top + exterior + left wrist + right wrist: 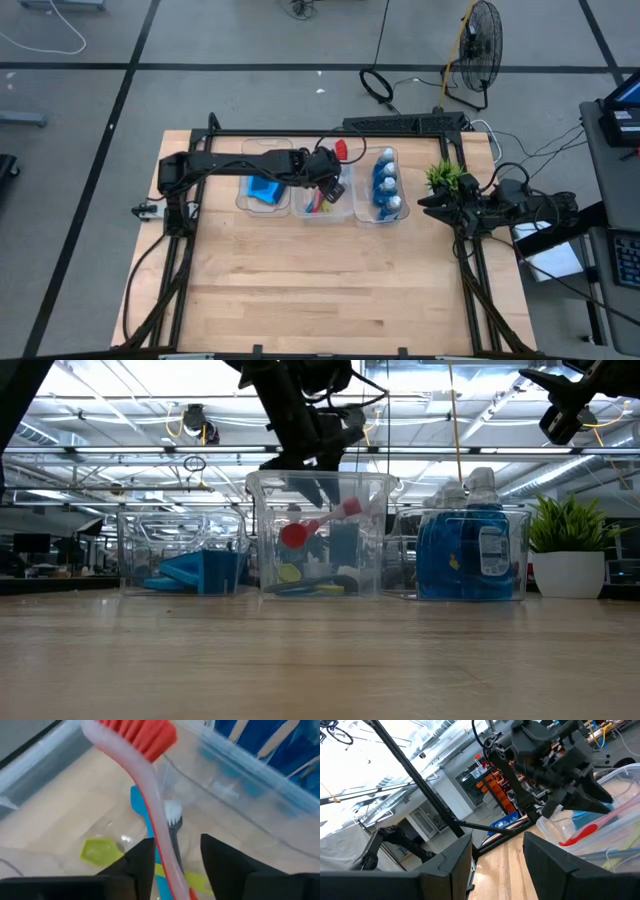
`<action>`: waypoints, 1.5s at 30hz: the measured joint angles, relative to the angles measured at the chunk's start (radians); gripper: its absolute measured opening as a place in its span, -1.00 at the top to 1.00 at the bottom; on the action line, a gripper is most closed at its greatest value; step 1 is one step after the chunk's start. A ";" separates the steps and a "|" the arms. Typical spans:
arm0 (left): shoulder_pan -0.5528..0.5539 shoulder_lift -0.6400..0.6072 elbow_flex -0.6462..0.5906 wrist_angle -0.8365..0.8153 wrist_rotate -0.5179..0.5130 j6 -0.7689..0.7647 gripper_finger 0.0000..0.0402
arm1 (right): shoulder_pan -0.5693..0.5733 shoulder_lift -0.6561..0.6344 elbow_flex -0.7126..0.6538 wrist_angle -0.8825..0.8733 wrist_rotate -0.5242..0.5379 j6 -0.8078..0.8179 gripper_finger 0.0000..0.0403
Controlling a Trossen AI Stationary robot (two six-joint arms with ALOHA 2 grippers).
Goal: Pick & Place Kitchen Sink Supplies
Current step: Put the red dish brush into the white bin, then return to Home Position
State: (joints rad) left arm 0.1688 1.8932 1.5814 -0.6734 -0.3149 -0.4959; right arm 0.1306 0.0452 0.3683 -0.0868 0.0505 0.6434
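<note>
My left gripper (335, 185) (177, 865) hangs open over the middle clear bin (300, 210), pointing down. The red brush's pale handle (160, 820) runs through the gap between its fingers. The brush slants inside the bin, its red-bristled head (343, 150) at the far rim. Beneath it lie a light-blue brush (142, 810) and a yellow-green brush (100, 851). Blue sponges (265, 190) fill the left bin and blue-and-white bottles (386, 185) the right bin. My right gripper (428, 203) (497, 865) waits open near the table's right edge.
Three clear bins stand in a row near the far edge (262, 540). A small green potted plant (445, 177) stands right of the bottle bin, just beside my right gripper. The bare wooden tabletop (320, 290) stretches toward the near edge.
</note>
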 joint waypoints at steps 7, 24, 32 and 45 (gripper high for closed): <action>0.006 0.049 -0.001 0.034 0.033 -0.037 0.33 | 0.000 0.000 0.000 0.001 0.000 0.006 0.17; 0.014 0.034 0.000 0.027 0.027 -0.034 -0.11 | 0.000 0.000 0.001 0.000 -0.003 0.027 0.17; 0.011 -0.035 0.000 0.018 0.041 -0.041 -0.12 | 0.000 0.000 0.001 -0.001 -0.002 0.026 0.17; -0.043 -0.258 0.000 0.038 0.063 -0.086 -0.12 | 0.000 0.000 0.001 0.000 -0.001 0.026 0.17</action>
State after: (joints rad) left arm 0.1255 1.6352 1.5810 -0.6350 -0.2520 -0.5819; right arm 0.1307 0.0448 0.3691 -0.0870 0.0498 0.6696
